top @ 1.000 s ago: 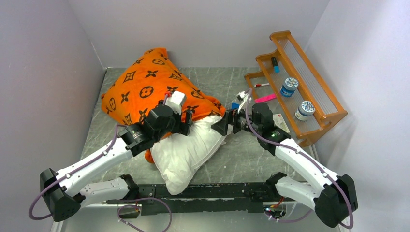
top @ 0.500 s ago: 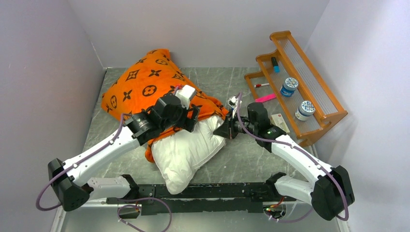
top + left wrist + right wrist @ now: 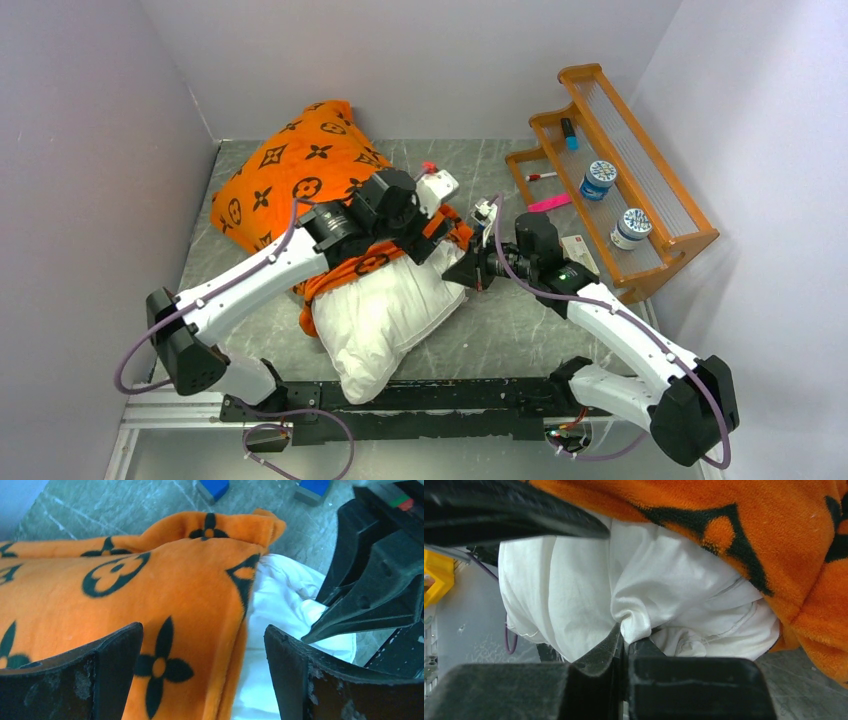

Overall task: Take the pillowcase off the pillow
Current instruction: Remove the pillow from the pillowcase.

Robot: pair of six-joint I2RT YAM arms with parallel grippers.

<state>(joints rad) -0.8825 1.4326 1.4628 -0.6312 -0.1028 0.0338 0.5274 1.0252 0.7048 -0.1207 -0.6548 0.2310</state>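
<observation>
Now, on the top camera you have the pillow (image 3: 385,320) lying on the table (image 3: 520,320) between the arms. Its far half is inside the pillowcase (image 3: 290,170) and its near half is bare. Your left gripper (image 3: 428,238) sits over the case's open hem, and your right gripper (image 3: 468,270) meets the pillow's right corner. A wooden rack (image 3: 640,200) stands off to the right.

On your left wrist camera, the fingers (image 3: 75,680) stand wide apart above orange cloth and hold nothing. White pillow shows just beside the hem.

On your right wrist camera, the jaws are pressed together on a pinch of the pillow's white fabric, with the orange hem just above it.
</observation>
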